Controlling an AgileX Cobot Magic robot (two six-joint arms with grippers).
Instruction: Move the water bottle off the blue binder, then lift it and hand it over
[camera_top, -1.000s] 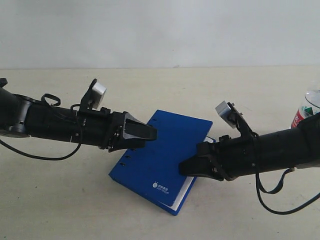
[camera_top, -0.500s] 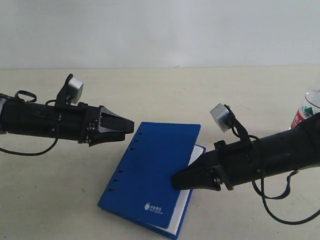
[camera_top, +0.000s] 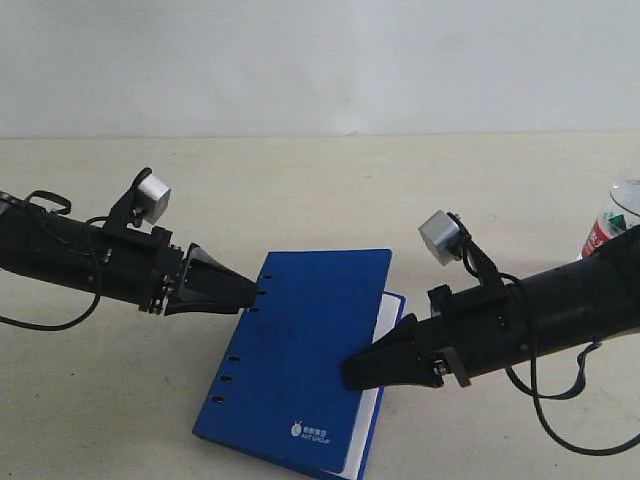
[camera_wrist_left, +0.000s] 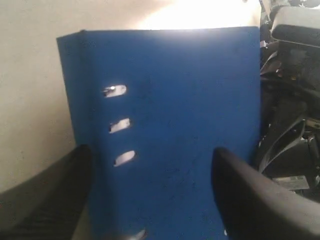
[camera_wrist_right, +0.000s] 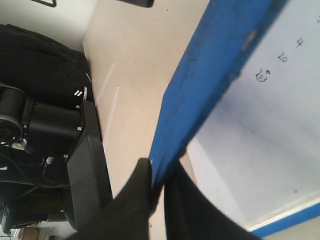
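The blue binder (camera_top: 300, 350) lies on the table between my two arms, spine holes toward the left arm. My right gripper (camera_top: 352, 370) is shut on the edge of its cover (camera_wrist_right: 210, 75), which is raised off the white page (camera_wrist_right: 270, 125) beneath. My left gripper (camera_top: 245, 293) is at the spine edge, open, and its fingers (camera_wrist_left: 55, 195) straddle the binder (camera_wrist_left: 175, 115) without closing on it. The water bottle (camera_top: 608, 225) stands at the far right, off the binder, partly cut by the frame and hidden behind my right arm.
The beige tabletop (camera_top: 330, 190) runs back to a white wall. Black cables hang under both arms (camera_top: 560, 390). The left arm's dark body (camera_wrist_right: 45, 125) shows beyond the binder in the right wrist view.
The binder has turned and slid toward the front of the table. My left gripper dropped from above it to its spine edge. My right gripper kept hold of the cover.
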